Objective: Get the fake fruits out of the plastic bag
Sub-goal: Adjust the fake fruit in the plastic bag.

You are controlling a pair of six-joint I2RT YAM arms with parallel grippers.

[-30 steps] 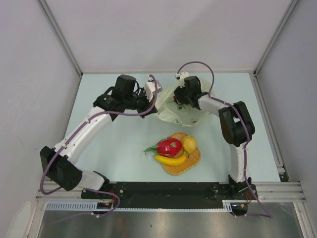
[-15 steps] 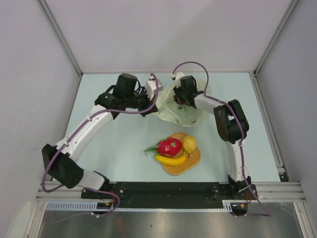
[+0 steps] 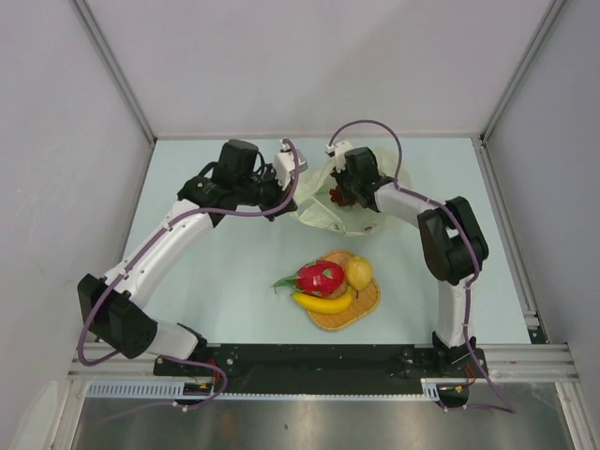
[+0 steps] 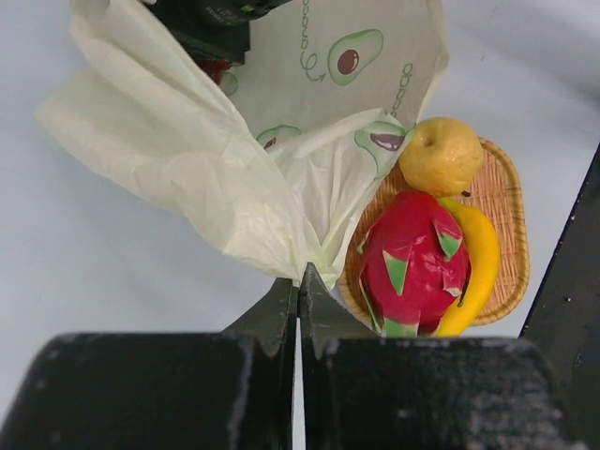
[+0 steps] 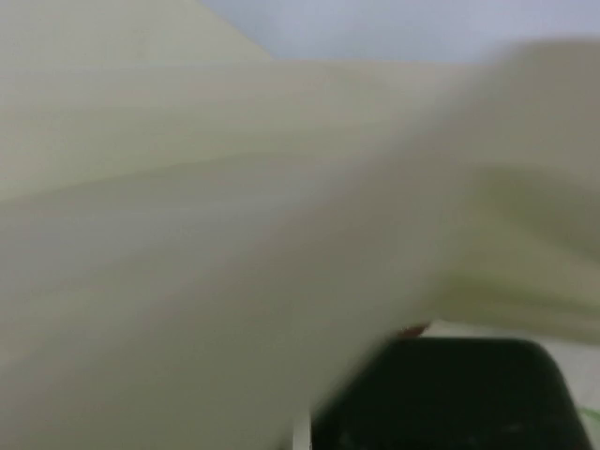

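Note:
The plastic bag [image 3: 317, 217] [image 4: 187, 159] lies at the back middle of the table, pale cream with avocado prints. My left gripper [image 3: 292, 174] [image 4: 298, 281] is shut on its edge and holds it up. My right gripper [image 3: 338, 192] reaches into the bag's mouth, shut on a dark red grape bunch [image 3: 335, 198] [image 4: 214, 68]. In the right wrist view blurred bag film [image 5: 234, 234] covers nearly everything. The dragon fruit [image 3: 321, 277] [image 4: 412, 262], lemon [image 3: 359, 273] [image 4: 441, 155] and banana [image 3: 323, 303] [image 4: 475, 272] lie outside the bag.
The three fruits rest on a square orange woven mat [image 3: 367, 305] [image 4: 503, 202] in front of the bag. A black rail [image 3: 309, 358] with both arm bases runs along the near edge. Grey walls close in the table on three sides.
The right gripper closed inside the bag and drew back slightly, and the dark red grapes now show at its tips. The left arm kept its hold on the bag.

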